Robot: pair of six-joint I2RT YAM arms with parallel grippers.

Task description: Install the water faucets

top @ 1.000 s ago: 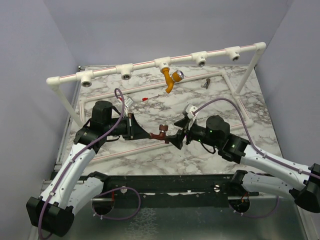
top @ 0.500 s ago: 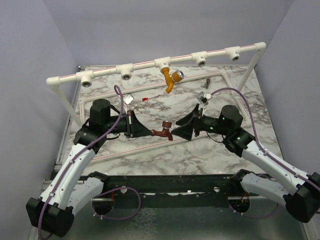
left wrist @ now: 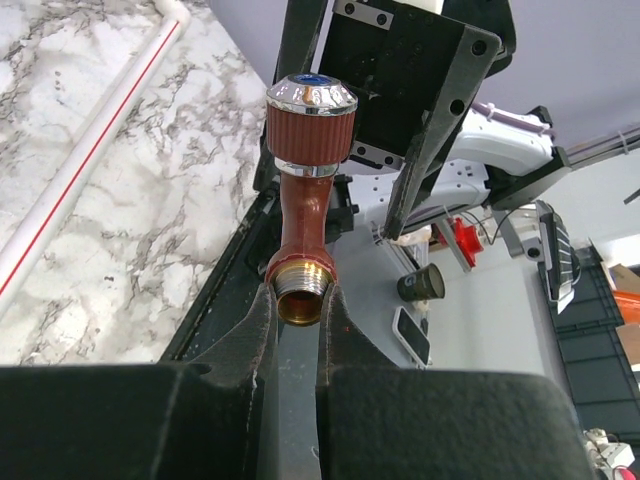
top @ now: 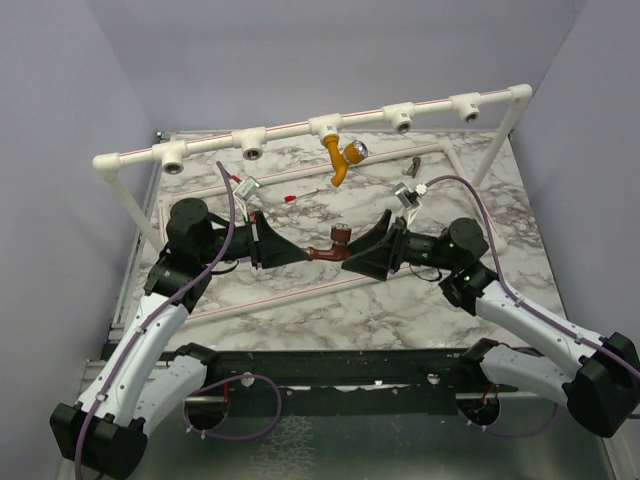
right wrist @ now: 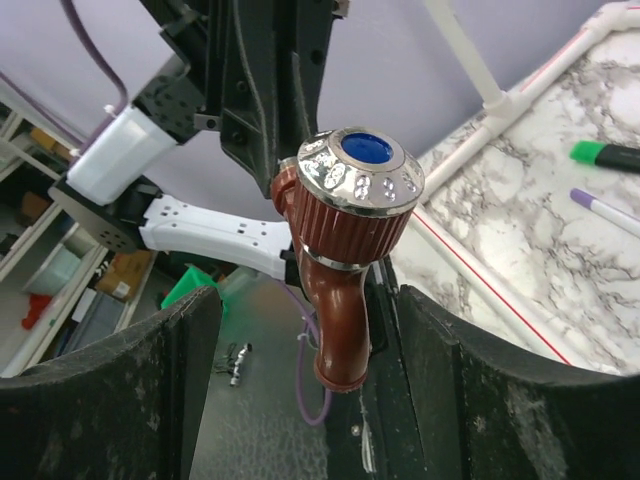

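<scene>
Two claws meet over the marble surface (top: 400,310): left claw (top: 303,256) grips the reddish-brown faucet (top: 328,249) by its brass threaded end (left wrist: 300,297); right claw (top: 353,259) spread open, fingers (right wrist: 150,400) flanking the spout end.

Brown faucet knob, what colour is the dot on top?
Blue, on the silver knob top; clearest in the right wrist view.

You have two curved plastic faucets: one orange-yellow faucet (top: 341,163) and one dark reddish-brown faucet (top: 328,249). You also have five white T-fittings (top: 325,126) along the white pipe rail (top: 290,131).
</scene>
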